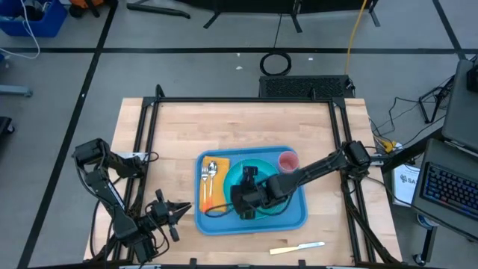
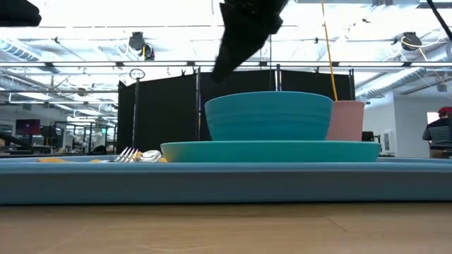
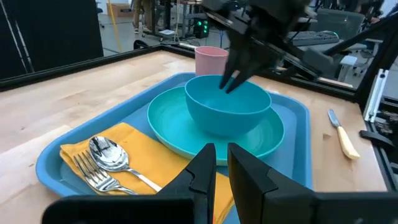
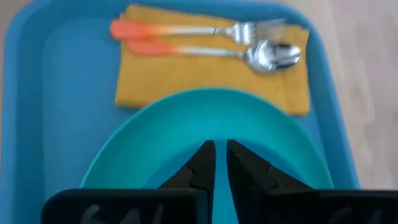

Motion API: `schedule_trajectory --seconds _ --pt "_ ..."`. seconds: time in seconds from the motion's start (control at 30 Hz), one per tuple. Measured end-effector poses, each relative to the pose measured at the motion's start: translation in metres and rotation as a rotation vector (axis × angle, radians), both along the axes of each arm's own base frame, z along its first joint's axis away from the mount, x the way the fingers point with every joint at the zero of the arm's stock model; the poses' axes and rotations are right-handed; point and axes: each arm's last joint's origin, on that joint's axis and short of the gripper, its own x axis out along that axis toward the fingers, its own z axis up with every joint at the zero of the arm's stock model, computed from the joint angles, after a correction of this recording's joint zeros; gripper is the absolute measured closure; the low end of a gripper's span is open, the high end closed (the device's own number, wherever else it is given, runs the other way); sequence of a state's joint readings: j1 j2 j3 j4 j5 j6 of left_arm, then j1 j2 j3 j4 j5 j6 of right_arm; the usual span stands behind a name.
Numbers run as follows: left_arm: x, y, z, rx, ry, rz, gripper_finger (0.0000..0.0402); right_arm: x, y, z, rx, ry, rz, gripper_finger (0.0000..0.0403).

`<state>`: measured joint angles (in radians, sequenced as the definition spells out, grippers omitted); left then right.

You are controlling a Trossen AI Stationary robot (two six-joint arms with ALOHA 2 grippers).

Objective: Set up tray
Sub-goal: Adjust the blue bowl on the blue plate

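Note:
The blue tray [image 1: 299, 213] lies mid-table. On it a teal plate [image 3: 168, 124] carries a teal bowl [image 3: 227, 109]. A pink cup [image 1: 288, 160] stands at the tray's far right corner. A yellow napkin [image 4: 186, 74] at the tray's left end bears an orange-handled fork [image 4: 249, 31] and spoon [image 4: 273, 55]. My right gripper [image 3: 231, 82] hovers just above the bowl, slanting down, shut with nothing between its fingers. My left gripper [image 1: 185, 209] waits off the tray's left near corner, slightly open and holding nothing.
A cream-handled knife [image 1: 297, 247] lies on the bare wood near the table's front edge, right of centre. A black frame [image 1: 239, 101] rails the table's far edge and sides. Open wood stretches behind the tray.

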<state>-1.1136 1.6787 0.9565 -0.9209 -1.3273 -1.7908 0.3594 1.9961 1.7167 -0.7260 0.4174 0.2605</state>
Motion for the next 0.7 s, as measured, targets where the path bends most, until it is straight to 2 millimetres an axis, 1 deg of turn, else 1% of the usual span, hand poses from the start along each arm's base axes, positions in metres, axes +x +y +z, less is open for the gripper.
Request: schedule_trajectory --seconds 0.13,0.33,0.57,0.63,0.7 --pt "0.005 0.002 0.000 -0.021 0.003 0.023 0.0357 -0.013 0.009 0.000 0.001 0.058 -0.017 0.0381" --pt "0.015 0.005 -0.001 -0.049 0.023 0.053 0.0357 -0.031 0.014 0.008 0.024 0.115 -0.097 0.0391" --pt "0.019 0.007 -0.002 -0.048 0.055 0.064 0.0357 -0.040 0.018 0.008 0.037 0.146 -0.149 0.0390" --pt "0.021 0.007 -0.002 -0.034 0.059 0.064 0.0357 -0.041 0.019 0.004 0.059 0.153 -0.163 0.0389" --pt "0.022 0.009 -0.002 -0.008 0.068 0.065 0.0357 -0.044 0.020 0.000 0.097 0.195 -0.160 0.0388"
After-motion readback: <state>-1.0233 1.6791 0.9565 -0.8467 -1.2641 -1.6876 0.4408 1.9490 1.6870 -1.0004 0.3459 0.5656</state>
